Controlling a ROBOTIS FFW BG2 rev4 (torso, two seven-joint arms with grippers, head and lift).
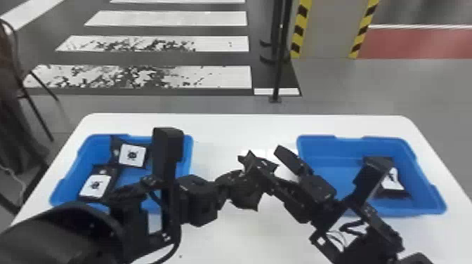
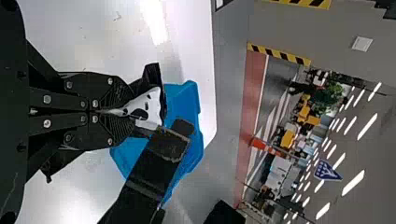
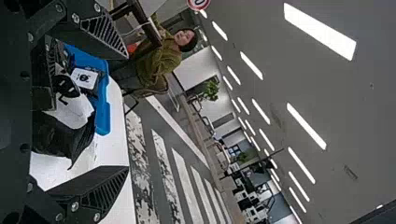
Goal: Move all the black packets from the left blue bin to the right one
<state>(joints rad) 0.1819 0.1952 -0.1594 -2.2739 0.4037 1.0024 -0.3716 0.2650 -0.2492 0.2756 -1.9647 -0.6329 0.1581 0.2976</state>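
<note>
White tabletop (image 1: 228,126) spreads before you: one packet (image 1: 394,180) done in the right bin (image 1: 326,154), two packets (image 1: 131,155) to go in the left bin (image 1: 185,149). Your left gripper (image 2: 133,112) clenches a fourth packet (image 2: 152,106) midway; your right gripper (image 3: 127,112) spreads open around it.

Grey floor (image 1: 210,105), white stripes (image 1: 168,18), long ceiling lights (image 3: 320,31), probably a plant (image 3: 210,91).
</note>
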